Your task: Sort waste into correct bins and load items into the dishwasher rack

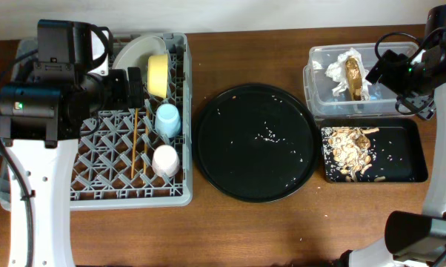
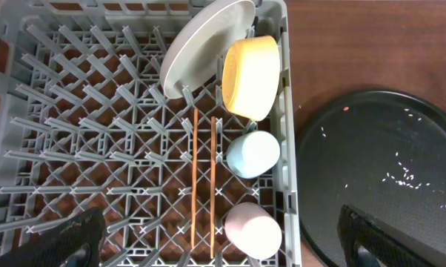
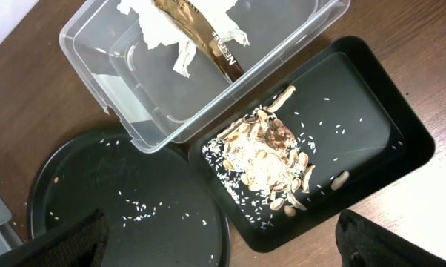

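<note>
The dishwasher rack (image 1: 112, 194) was seen at the left, loaded along its right side. The plate (image 1: 138, 52) and the yellow bowl (image 1: 158, 74) were stood on edge between pegs at the far corner, presumably to drain. Nearer, the blue cup (image 1: 168, 119) and pink cup (image 1: 164, 159) were set apparently mouth-down, with the chopsticks (image 1: 138, 144) laid flat beside them. The round black tray (image 1: 230, 170) at the centre was marked only by scattered white crumbs (image 1: 267, 136).

At the right, the wrapper (image 1: 340, 68) with its brown-gold piece (image 1: 354, 78) was contained in the clear tub (image 1: 317, 93). The food scraps (image 1: 349, 152) were gathered in the shallow black tray (image 1: 408, 159) just nearer.

The left gripper (image 2: 223, 245) was hung over the rack and the right gripper (image 3: 227, 241) over the bins, each with fingers spread and nothing held. White lettering was seen on the brown-gold piece, but could not be read with certainty.
</note>
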Action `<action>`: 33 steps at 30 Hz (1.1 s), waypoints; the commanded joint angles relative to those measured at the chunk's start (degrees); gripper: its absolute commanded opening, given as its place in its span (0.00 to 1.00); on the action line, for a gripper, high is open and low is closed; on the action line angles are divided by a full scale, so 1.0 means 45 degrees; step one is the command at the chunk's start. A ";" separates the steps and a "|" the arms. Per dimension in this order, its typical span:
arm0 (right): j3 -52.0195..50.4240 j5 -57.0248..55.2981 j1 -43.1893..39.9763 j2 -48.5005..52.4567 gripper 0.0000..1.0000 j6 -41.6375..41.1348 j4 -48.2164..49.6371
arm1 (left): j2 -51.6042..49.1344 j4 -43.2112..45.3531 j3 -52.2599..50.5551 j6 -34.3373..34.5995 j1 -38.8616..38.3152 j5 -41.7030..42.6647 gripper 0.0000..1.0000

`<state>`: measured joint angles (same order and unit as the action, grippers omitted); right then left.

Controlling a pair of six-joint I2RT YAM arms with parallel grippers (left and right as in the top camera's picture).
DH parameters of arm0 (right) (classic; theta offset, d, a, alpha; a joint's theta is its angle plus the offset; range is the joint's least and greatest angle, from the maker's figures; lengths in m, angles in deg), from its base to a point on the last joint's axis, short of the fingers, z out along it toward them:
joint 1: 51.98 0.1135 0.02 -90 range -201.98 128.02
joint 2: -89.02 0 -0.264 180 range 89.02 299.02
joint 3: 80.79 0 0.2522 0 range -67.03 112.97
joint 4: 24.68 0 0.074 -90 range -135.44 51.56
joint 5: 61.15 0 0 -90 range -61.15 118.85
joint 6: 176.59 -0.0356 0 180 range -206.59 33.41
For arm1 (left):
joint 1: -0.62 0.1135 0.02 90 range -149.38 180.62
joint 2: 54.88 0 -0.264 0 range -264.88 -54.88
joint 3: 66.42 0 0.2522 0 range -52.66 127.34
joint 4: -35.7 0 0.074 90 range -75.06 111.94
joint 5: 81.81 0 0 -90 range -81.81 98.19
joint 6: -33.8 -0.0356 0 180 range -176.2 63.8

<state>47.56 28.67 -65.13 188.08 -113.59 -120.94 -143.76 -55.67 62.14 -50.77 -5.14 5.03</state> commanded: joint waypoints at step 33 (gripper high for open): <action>-2.4417 -0.2657 0.4333 -2.0818 0.98 0.2574 1.7529 | -0.0039 -0.0024 0.0019 -0.0068 0.0019 0.0180 0.99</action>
<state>-59.69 16.51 -45.92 97.22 -102.22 -42.30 -143.83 -55.82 62.14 -50.77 -5.14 5.45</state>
